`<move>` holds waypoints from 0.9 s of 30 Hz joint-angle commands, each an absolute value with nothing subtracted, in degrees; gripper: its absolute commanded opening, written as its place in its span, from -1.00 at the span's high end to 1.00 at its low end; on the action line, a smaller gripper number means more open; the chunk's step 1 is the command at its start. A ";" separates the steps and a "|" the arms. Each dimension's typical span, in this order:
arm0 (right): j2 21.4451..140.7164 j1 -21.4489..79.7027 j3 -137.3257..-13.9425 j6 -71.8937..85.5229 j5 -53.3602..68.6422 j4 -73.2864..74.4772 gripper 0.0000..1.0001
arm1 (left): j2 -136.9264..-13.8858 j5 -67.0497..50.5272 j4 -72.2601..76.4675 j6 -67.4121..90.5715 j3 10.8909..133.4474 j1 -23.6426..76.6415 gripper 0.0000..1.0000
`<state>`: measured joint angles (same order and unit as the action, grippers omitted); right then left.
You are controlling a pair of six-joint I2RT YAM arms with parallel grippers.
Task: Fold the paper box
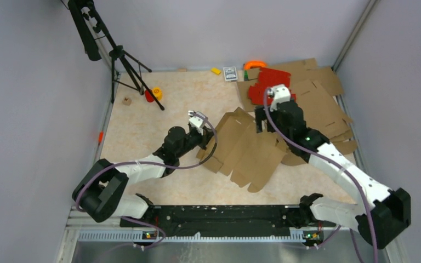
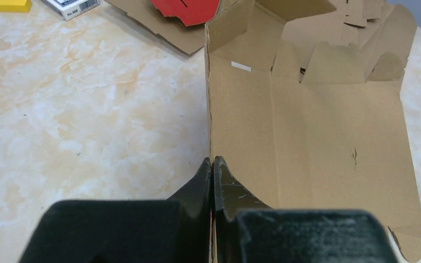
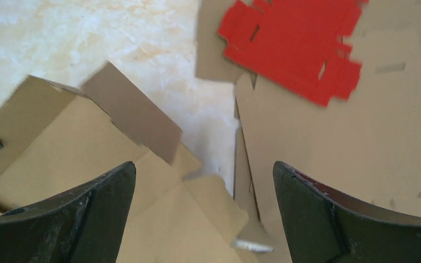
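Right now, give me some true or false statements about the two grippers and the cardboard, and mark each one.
1. The left gripper is shut on an edge of the paper box. True.
2. The red sheet lies on flat brown cardboard. True.
3. The right gripper is clamped on the red sheet. False: it is open and holds nothing, and the red sheet lies beyond its fingers.
4. The paper box is fully folded shut. False: its panels and flaps are spread open, with one side wall raised.
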<state>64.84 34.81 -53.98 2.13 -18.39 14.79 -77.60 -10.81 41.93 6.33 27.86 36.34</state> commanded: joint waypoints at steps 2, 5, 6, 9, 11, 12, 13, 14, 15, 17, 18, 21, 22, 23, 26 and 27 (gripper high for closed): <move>55.16 27.66 -43.25 17.53 -9.82 15.94 -0.88 | -76.22 -9.10 45.78 4.76 28.10 37.01 1.00; 49.69 25.62 -36.95 20.70 -9.83 14.30 -0.97 | -76.33 -9.02 45.66 4.74 28.14 37.00 1.00; 48.70 24.82 -35.41 21.46 -9.02 13.44 -0.98 | -76.43 -9.14 45.70 4.75 28.08 37.00 1.00; 49.08 22.05 -33.16 23.88 -5.55 12.99 -0.98 | -76.58 -9.12 45.80 4.87 28.08 37.00 1.00; 50.17 20.08 -32.40 25.43 -2.42 13.17 -0.98 | -76.79 -9.02 45.80 5.12 28.17 37.05 1.00; 50.38 19.59 -31.66 26.57 -1.91 13.18 -0.98 | -76.78 -9.09 45.86 5.30 28.19 37.03 1.00; 50.36 19.18 -30.82 28.00 -1.92 13.22 -0.98 | -76.88 -9.17 45.81 5.40 28.28 37.01 1.00; 50.04 19.00 -29.77 28.88 -2.21 12.94 -0.98 | -77.04 -9.13 45.73 5.44 28.34 37.00 1.00; 49.59 18.68 -28.53 29.98 -2.68 12.77 -0.98 | -77.20 -8.94 45.34 5.51 28.56 37.05 1.00; 48.73 17.37 -26.25 32.33 -1.99 12.02 -0.98 | -77.60 -8.64 44.18 5.54 29.09 37.02 1.00; 48.51 16.60 -25.08 33.52 -0.77 11.36 -0.98 | -77.80 -8.54 44.02 5.67 29.25 37.00 1.00; 48.60 15.51 -20.90 36.76 4.40 7.52 -0.98 | -78.25 -8.13 43.68 6.49 29.62 37.01 1.00; 48.72 15.47 -19.22 37.80 6.53 4.96 -0.96 | -78.31 -7.69 43.45 7.04 29.76 37.00 1.00; 49.09 15.52 -17.77 38.85 8.70 2.22 -0.91 | -78.51 -7.49 43.39 7.35 29.86 37.00 1.00; 50.88 15.50 -15.04 40.48 17.11 -8.55 -0.58 | -79.17 -7.96 43.47 7.62 30.17 37.00 1.00; 51.64 15.48 -15.04 40.44 19.32 -11.46 -0.42 | -79.43 -8.14 43.57 7.71 30.23 36.96 1.00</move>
